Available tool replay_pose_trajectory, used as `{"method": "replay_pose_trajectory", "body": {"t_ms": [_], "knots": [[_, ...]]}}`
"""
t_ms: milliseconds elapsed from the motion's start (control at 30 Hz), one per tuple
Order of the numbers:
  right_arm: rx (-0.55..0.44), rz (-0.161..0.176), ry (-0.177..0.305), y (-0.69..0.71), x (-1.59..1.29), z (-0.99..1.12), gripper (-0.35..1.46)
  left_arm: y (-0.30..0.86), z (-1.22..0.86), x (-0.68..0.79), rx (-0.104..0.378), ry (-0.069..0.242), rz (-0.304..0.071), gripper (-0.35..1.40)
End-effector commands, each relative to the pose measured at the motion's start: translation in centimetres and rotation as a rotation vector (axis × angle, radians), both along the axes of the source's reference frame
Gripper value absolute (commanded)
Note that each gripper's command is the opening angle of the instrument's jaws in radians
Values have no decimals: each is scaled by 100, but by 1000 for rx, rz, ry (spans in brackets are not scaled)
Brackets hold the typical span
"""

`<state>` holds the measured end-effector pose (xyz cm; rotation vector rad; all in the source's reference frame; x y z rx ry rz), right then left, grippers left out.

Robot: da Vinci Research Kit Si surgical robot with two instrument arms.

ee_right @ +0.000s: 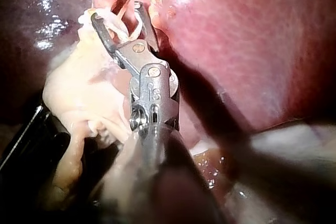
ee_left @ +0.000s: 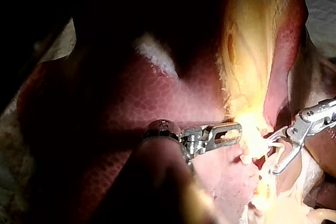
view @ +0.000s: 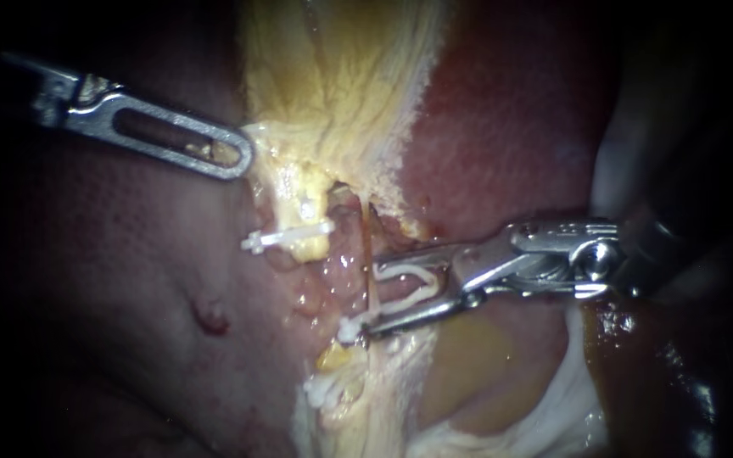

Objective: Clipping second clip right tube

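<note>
A thin orange right tube (view: 368, 246) runs down beside a thicker yellow left tube (view: 307, 212), which carries a white clip (view: 286, 237). My right instrument (view: 371, 298) comes in from the right. Its jaws stand wide apart with an open white clip (view: 413, 287) seated between them, and they straddle the thin tube. In the right wrist view the same jaws (ee_right: 116, 13) hold that clip (ee_right: 123, 31) around the tube. My left instrument (view: 241, 158) has its windowed jaws shut on yellowish tissue at the lower edge of the gallbladder (view: 332, 76). It also appears in the left wrist view (ee_left: 233, 131).
Red liver (view: 511, 110) lies right of the gallbladder and also under the left instrument (view: 112, 280), with a small raw spot (view: 211, 321). Another white clip (view: 324, 392) sits lower on the yellow tissue. Pale fatty tissue (view: 553, 416) lies under the right instrument.
</note>
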<state>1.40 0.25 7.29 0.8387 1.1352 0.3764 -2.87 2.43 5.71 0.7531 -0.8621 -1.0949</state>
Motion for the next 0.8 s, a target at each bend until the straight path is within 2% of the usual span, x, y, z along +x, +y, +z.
{"method": "replay_pose_trajectory", "body": {"t_ms": [33,167,433,800], "knots": [[9,-5,4,0,5,1,49,0,0,0,0,0,0,-35],[34,-32,24,-2,17,4,49,-1,1,-2,1,-1,2,-35],[109,-52,98,-10,26,1,49,-1,2,-3,0,-1,1,-35],[161,-75,187,-19,27,-23,48,0,2,-2,0,-1,2,-35]]}}
